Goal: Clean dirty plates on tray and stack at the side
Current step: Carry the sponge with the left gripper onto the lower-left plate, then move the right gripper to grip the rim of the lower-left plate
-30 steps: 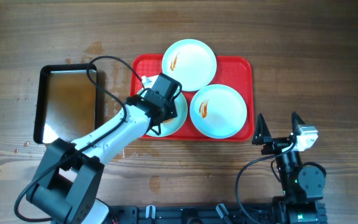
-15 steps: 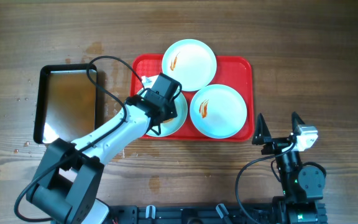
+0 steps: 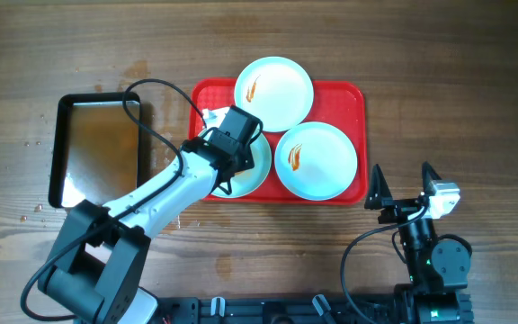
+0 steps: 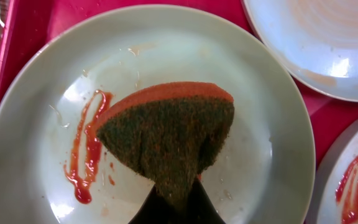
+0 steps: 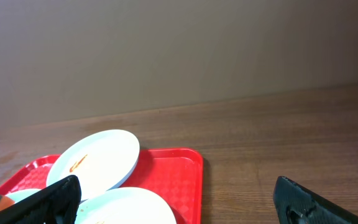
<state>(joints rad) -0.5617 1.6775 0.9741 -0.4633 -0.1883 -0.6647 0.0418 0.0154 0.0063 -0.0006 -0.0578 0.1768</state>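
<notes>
Three white plates lie on the red tray: one at the back, one at the right, one at the left under my left arm. In the left wrist view the left plate bears a red sauce smear. My left gripper is shut on a green and orange sponge pressed on that plate. My right gripper is open and empty, off the tray's right front corner. The back plate and tray show in the right wrist view.
A black-rimmed metal pan stands left of the tray on the wooden table. The left arm's cable loops over the pan's right edge.
</notes>
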